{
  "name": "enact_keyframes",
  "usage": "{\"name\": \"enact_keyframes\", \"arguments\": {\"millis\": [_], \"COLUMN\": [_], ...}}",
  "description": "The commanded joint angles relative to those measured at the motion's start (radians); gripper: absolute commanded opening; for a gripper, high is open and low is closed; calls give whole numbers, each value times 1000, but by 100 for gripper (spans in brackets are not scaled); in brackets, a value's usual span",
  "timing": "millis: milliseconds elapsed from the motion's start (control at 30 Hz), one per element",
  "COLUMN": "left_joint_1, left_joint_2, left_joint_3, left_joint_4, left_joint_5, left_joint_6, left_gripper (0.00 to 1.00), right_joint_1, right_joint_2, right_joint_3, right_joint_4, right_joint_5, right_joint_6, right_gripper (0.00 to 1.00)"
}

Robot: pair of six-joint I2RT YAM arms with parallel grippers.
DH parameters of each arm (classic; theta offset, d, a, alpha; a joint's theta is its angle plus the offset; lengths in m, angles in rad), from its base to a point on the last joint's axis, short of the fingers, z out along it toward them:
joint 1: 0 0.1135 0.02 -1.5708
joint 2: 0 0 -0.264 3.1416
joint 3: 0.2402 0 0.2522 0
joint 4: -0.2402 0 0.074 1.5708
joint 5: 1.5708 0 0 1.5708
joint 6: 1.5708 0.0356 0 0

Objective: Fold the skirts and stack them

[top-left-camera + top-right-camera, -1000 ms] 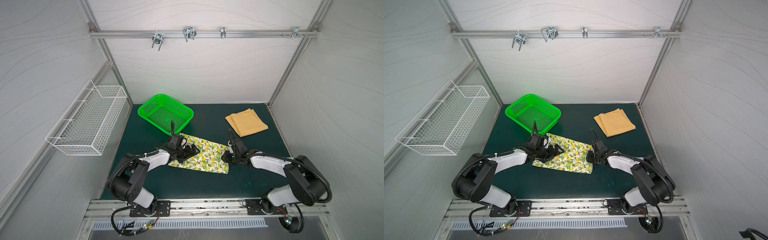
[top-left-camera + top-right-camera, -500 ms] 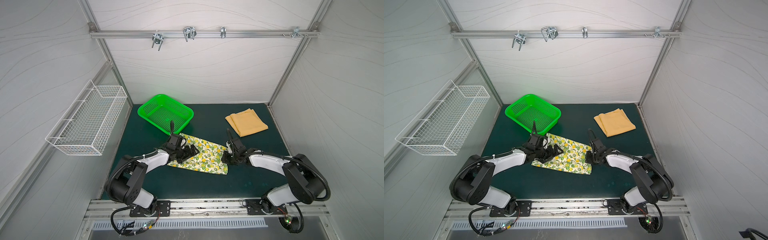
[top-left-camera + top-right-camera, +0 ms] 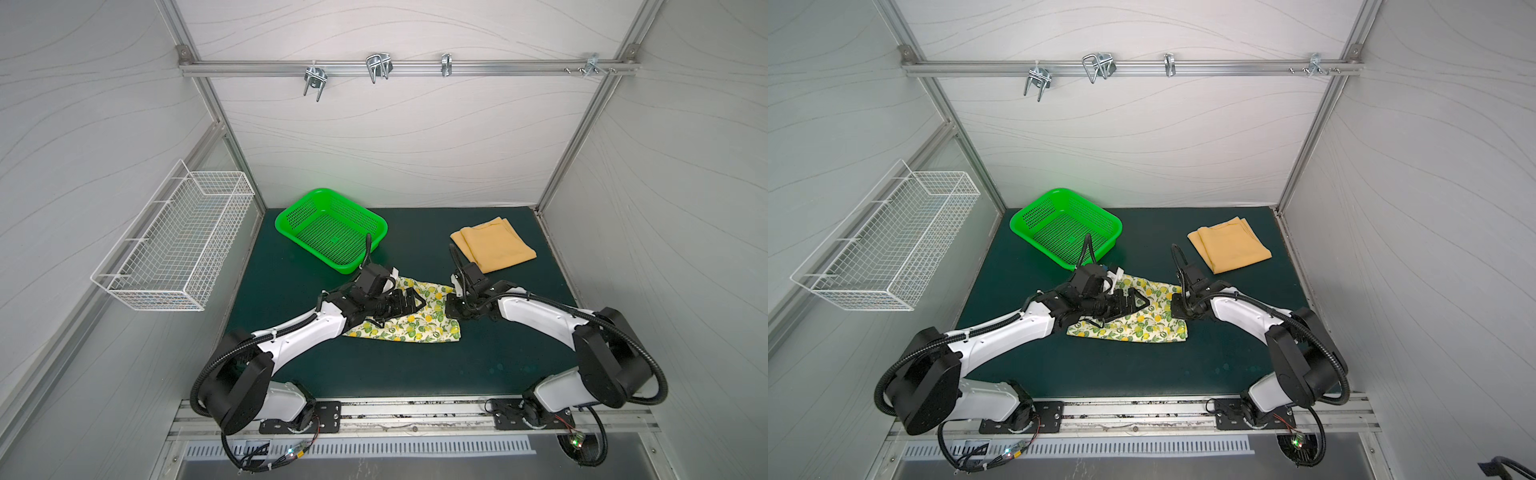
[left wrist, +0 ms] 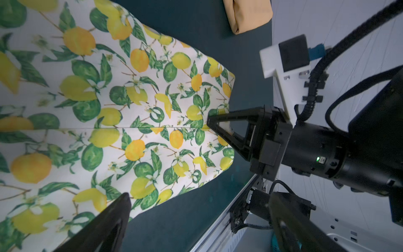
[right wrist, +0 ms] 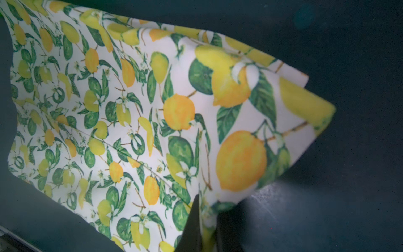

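The cream lemon-print skirt (image 3: 415,326) (image 3: 1142,326) lies spread flat on the dark green mat, mid-table. My right gripper (image 5: 207,209) is shut on its right-hand edge, and cloth shows pinched between the fingers (image 5: 192,220); in both top views this gripper (image 3: 451,306) (image 3: 1177,308) sits at that edge. My left gripper (image 4: 199,196) is open over the skirt's middle (image 3: 409,301) (image 3: 1133,303), with nothing between its fingers. The mustard-orange skirt (image 3: 492,245) (image 3: 1229,245) lies folded at the back right.
A green perforated basket (image 3: 291,216) (image 3: 1025,214) stands at the back left, close behind my left wrist. A white wire basket (image 3: 174,249) hangs on the left wall. A rail with metal hooks (image 3: 376,68) crosses overhead. Side walls border the mat (image 3: 374,365).
My right gripper has closed on the lemon skirt's right edge and risen slightly. My left gripper stays open over the skirt, now higher and further right.
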Motion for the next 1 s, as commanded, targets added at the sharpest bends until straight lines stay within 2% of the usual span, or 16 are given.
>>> {"name": "enact_keyframes", "arguments": {"millis": [0, 467, 800, 967], "left_joint_1": [-33, -130, -180, -228], "left_joint_2": [25, 135, 254, 307], "left_joint_3": [-3, -119, -108, -41], "left_joint_4": [96, 309, 375, 365], "left_joint_5": [-25, -37, -40, -50], "left_joint_6": [-55, -162, -184, -186], "left_gripper": [99, 99, 99, 99], "right_joint_1": [-21, -69, -94, -133], "right_joint_2": [-17, -15, -53, -71], "right_joint_3": [23, 38, 67, 89], "right_joint_4": [-68, -71, -119, -158], "right_joint_5": [8, -25, -47, -66], "right_joint_6": [-35, -46, -63, -96], "right_gripper": [0, 0, 0, 0]}}
